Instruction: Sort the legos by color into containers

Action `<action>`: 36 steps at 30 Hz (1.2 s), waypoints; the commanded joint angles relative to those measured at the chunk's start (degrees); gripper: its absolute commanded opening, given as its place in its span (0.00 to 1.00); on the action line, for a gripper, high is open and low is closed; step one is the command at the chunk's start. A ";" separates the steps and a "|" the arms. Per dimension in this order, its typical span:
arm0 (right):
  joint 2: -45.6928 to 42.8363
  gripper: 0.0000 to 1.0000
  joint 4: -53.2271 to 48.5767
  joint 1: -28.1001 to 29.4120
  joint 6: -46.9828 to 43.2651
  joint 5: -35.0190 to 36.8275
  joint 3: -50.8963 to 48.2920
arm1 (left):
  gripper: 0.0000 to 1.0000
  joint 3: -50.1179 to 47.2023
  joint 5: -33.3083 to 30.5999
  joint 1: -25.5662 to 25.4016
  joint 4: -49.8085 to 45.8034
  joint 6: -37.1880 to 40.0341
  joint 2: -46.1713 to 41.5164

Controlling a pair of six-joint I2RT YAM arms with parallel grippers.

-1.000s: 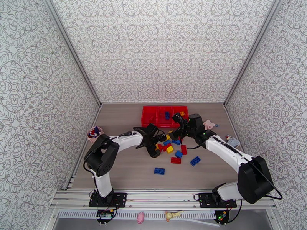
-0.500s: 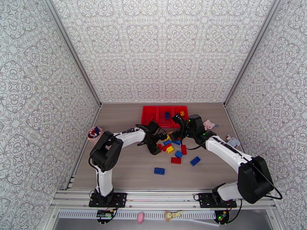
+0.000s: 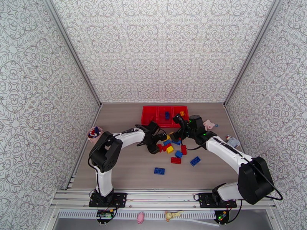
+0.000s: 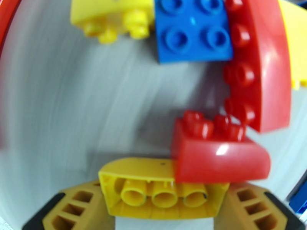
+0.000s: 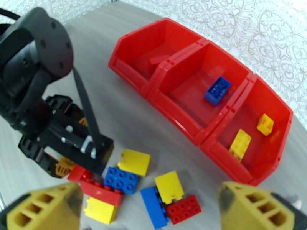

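Your left gripper [image 4: 165, 200], partly closed, brackets the yellow brick [image 4: 146, 173] on the table [image 4: 76, 112] end to end, long axis 9-to-3, red brick [image 4: 218, 158] touching at 1 o'clock; whether it grips, you cannot tell.

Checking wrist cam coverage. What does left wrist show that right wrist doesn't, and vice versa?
Left wrist: a yellow brick, hollow side toward the camera, between the left gripper's fingers, which appear to touch both its ends. A small red brick rests against it.
Right wrist: the red bins, with a blue brick in the middle one and two yellow bricks in the end one at picture right. The right gripper is wide open above the pile.
Both: likely the same loose blue brick beside a long red brick.
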 commanded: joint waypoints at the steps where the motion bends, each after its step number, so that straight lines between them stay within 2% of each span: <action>1: -0.85 0.96 -0.27 -0.50 -0.55 1.05 -0.34 | 0.52 -1.99 -0.30 1.29 -1.17 -1.46 -3.96; 9: -3.83 0.96 6.02 -1.89 2.84 4.19 -2.91 | 0.52 -3.98 -0.73 2.11 5.79 -6.19 -11.75; 16: -9.29 0.95 4.37 -5.14 2.88 4.78 -4.72 | 0.51 -3.81 3.15 1.04 23.95 -15.12 -12.56; 22: -14.91 0.95 4.12 -6.93 4.35 5.77 -7.42 | 0.51 0.99 5.63 0.41 36.04 -18.82 -7.20; 25: -17.33 0.95 3.99 -7.29 5.08 6.39 -8.66 | 0.51 5.15 8.00 0.30 37.84 -19.53 -3.30; 36: -21.82 0.96 2.60 -7.75 6.67 7.87 -11.19 | 0.51 24.63 10.13 0.42 41.68 -21.04 13.35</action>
